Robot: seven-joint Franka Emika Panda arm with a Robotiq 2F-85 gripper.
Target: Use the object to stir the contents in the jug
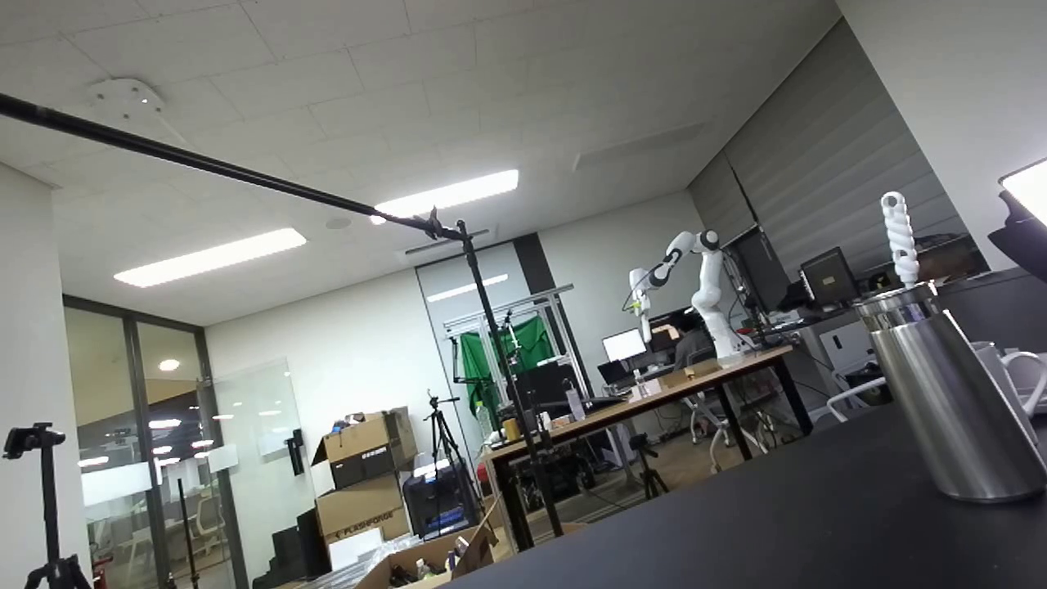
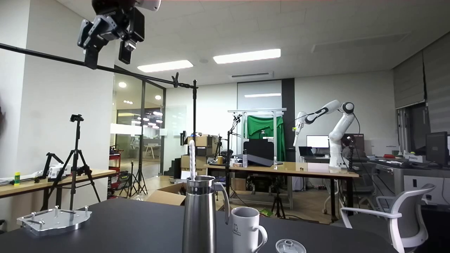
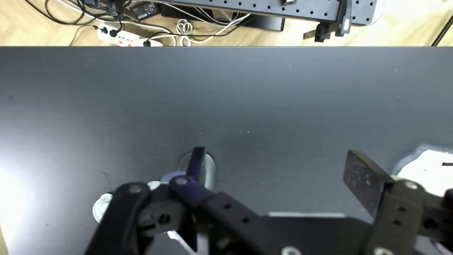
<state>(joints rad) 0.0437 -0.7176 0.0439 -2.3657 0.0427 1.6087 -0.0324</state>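
Observation:
The object, a slim white utensil with a twisted handle, stands in the jug. Its handle sticks up above the rim in both exterior views [image 1: 900, 241] [image 2: 192, 160], and its lower part is hidden inside. The jug, a tall brushed-steel cylinder, stands upright on the dark table in both exterior views [image 1: 957, 409] [image 2: 199, 225]. In the wrist view the jug [image 3: 210, 170] is partly hidden behind a finger, and the object cannot be made out. My gripper [image 2: 108, 60] is open and empty, high above the table and apart from the object. Its spread fingers also show in the wrist view [image 3: 277, 152].
A white mug [image 2: 244, 228] stands close beside the jug, with a clear round lid [image 2: 289, 246] near it. A silver plate with metal posts [image 2: 54, 222] lies on the black table [image 2: 140, 225]. A black pole [image 2: 194, 112] with a long boom stands beyond the table.

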